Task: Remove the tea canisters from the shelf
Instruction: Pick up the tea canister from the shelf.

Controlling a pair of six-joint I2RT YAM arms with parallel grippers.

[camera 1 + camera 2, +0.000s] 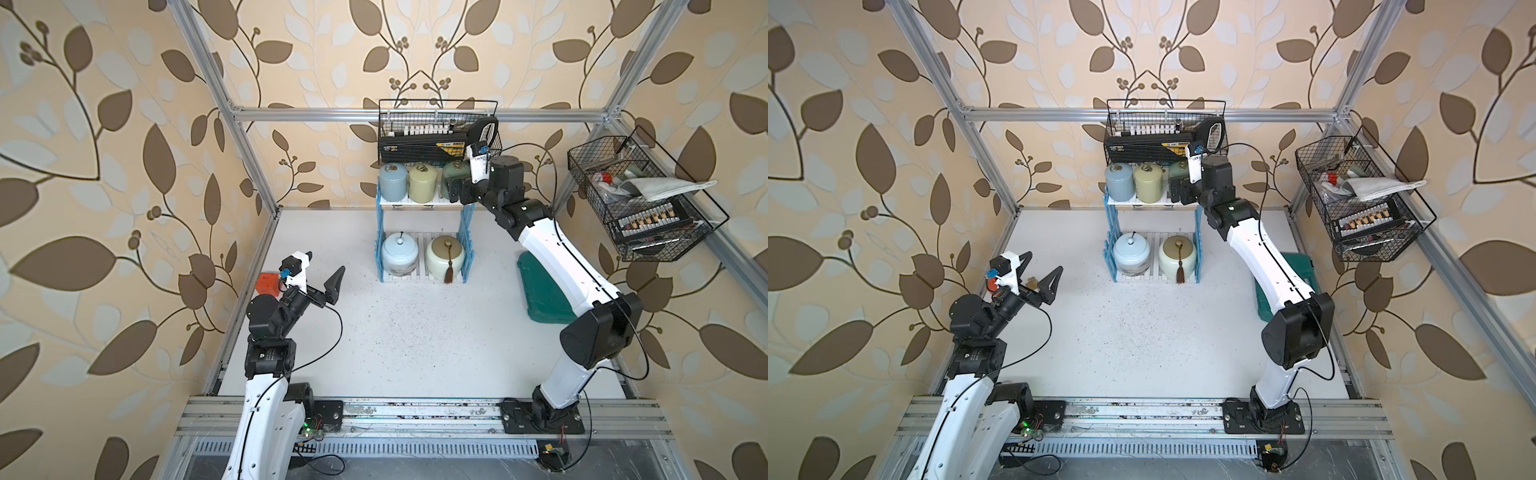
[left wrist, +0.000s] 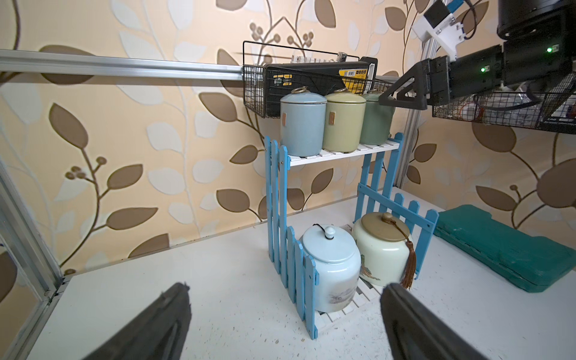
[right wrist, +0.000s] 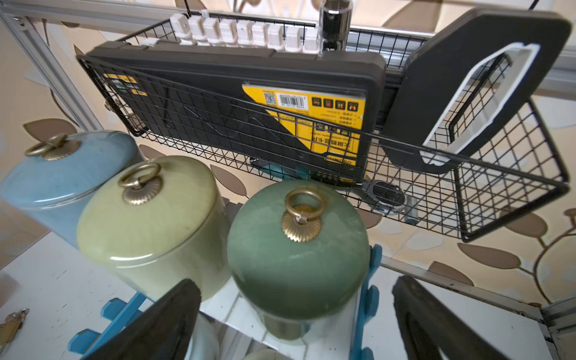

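The left gripper (image 1: pixel 1042 266), jaws apart, is held well off the shelf (image 2: pixel 343 154), where all five canisters (image 2: pixel 302 124) stand. The right gripper (image 3: pixel 294 286), jaws spread, is aimed at the green canister (image 3: pixel 296 249); it should be clamped low and squarely.

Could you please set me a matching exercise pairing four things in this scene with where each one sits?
Things:
1. blue-grey canister
2. sage green canister
3. cream canister
4. green case

Places:
a. lower tier of the shelf
b. upper tier, end nearest the right tool
c. on the table, off the shelf
d. upper tier, end farthest from the right tool

Pairs: 1-d, 2-b, 3-a, 4-c.
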